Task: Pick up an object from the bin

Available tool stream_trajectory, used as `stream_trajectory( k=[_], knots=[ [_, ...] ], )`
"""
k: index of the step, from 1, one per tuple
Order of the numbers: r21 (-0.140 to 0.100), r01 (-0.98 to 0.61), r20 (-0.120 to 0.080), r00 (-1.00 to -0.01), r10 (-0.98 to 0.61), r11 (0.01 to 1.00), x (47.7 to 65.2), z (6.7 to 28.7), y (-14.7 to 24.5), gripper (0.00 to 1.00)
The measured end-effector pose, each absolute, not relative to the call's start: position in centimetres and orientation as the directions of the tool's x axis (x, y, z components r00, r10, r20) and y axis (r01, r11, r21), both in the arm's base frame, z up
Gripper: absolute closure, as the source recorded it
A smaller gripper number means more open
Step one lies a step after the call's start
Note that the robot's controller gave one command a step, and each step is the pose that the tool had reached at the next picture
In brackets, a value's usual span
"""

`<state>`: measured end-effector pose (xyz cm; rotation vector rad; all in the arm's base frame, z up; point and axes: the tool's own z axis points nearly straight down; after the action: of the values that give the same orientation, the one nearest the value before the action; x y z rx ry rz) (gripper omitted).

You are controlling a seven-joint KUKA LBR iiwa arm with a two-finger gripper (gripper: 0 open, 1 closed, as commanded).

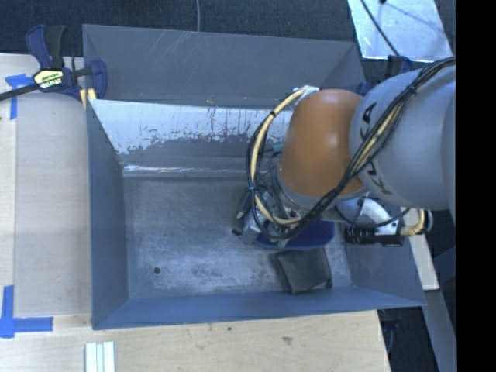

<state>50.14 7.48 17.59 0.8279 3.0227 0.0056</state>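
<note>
My gripper (251,228) is down near the bin floor, a little right of the middle, mostly hidden under the arm's orange cover and cables. Directly to its right a dark blue thing (311,236) lies on the floor, partly covered by the gripper's body; I cannot tell whether they touch. A flat, dark grey, roughly square pad (302,271) lies just in front of that, against the bin's near wall.
At the right side of the bin, a white rounded thing (373,208) and a black piece with yellow ends (375,235) show below the arm; these may belong to the robot. Bare floor stretches to the left of the gripper.
</note>
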Motion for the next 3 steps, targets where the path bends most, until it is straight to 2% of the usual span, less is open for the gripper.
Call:
stream_trajectory(
  k=[1, 2, 3],
  knots=[
    [0.003, 0.516, -0.006, -0.857, 0.516, 0.857, 52.3, 19.9, 6.3, 1.0],
    [-0.004, 0.568, 0.005, -0.823, 0.568, 0.823, 51.0, 7.3, 6.5, 1.0],
    [0.003, 0.632, -0.004, -0.775, 0.632, 0.775, 50.0, 11.7, 6.3, 1.0]
  ],
)
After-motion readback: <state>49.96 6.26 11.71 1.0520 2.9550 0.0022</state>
